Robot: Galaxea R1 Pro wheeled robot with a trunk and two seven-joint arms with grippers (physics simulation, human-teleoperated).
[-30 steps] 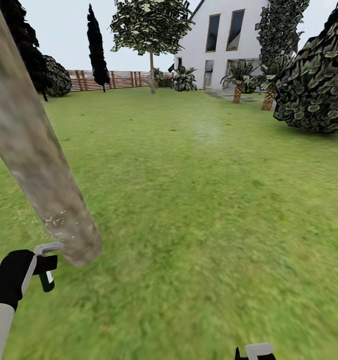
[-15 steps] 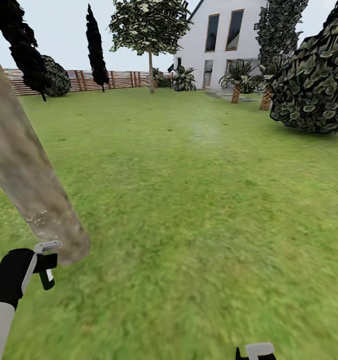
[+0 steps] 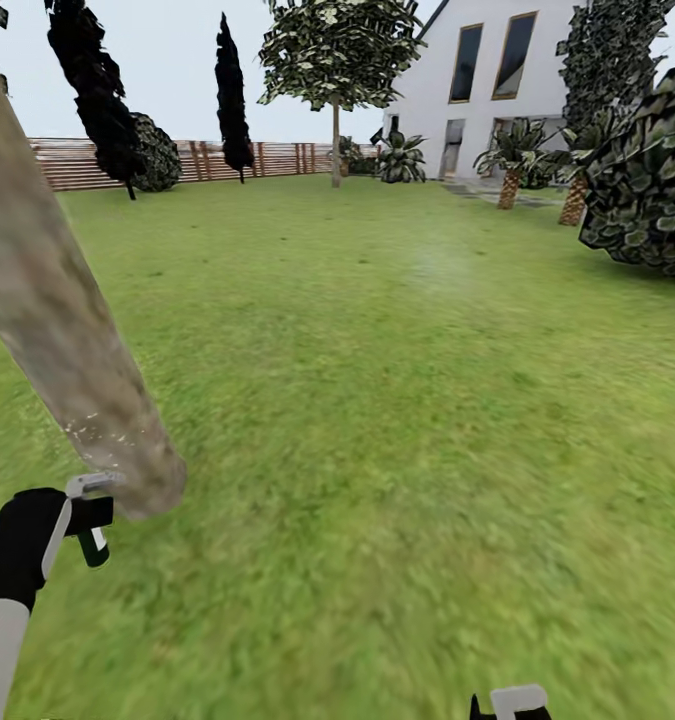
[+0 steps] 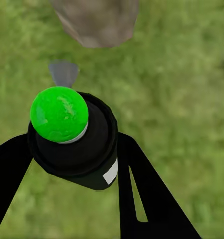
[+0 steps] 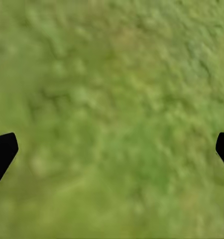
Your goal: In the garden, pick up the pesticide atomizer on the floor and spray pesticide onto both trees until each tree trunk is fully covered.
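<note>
One pesticide atomizer, a dark bottle whose top shows green in the left wrist view, sits clamped between the fingers of the left end effector at the near left. Its nozzle points at the base of one thick pale tree trunk, just beside it, where a few white pesticide specks dot the bark. A second tree stands far off by the fence. The right end effector hangs over grass with its fingers wide apart. Since the earlier frame the whole view has swung left; the trunk now sits slightly further right. Open lawn stretches right to a large shrub and the white house.
</note>
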